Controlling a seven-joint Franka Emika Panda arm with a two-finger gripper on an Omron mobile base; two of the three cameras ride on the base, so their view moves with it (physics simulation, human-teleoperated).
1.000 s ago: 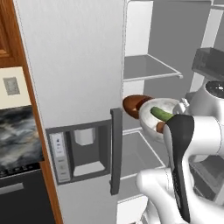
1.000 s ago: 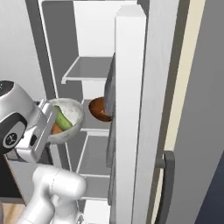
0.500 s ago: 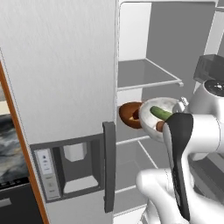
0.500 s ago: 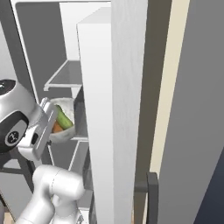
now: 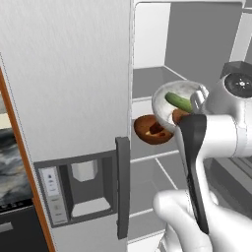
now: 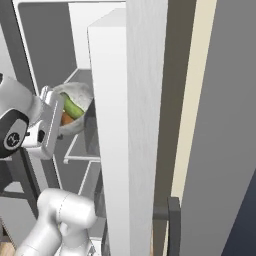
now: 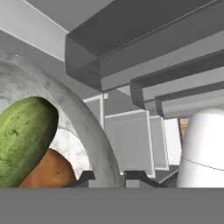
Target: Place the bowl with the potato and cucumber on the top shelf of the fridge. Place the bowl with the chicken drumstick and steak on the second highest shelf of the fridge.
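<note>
- The step in hand looks like the first one: the white arm carries the bowl with the potato and cucumber point(image 5: 178, 106) in the open fridge doorway, and it has not yet been set on a shelf.
- The bowl is pale, speckled and tipped a little toward the arm. The cucumber point(image 5: 179, 102) lies across it and the potato point(image 5: 179, 115) sits lower, partly hidden by the rim.
- From the right side the same bowl point(image 6: 76, 107) hangs in the air beside the edge of the open fridge door point(image 6: 112, 125), in front of the shelves.
- The top shelf point(image 5: 150, 81) is a flat grey plate behind the bowl, bare as far as I can see. The bowl's rim sits at about its height (hard to judge how far out in front).
- A brown wooden bowl point(image 5: 151, 129) rests on the second highest shelf point(image 5: 147, 156), near its middle, just below and left of the carried bowl.
- The gripper point(image 7: 107, 177) is clamped on the bowl's rim: in the hand view its dark tips stand either side of the thick grey wall.
- My guess at the next move: lift slightly, level the bowl, reach in over the top shelf's front rail, lower, then let go.
- Risk, as I judge it: the tilt could roll the cucumber out.
</note>
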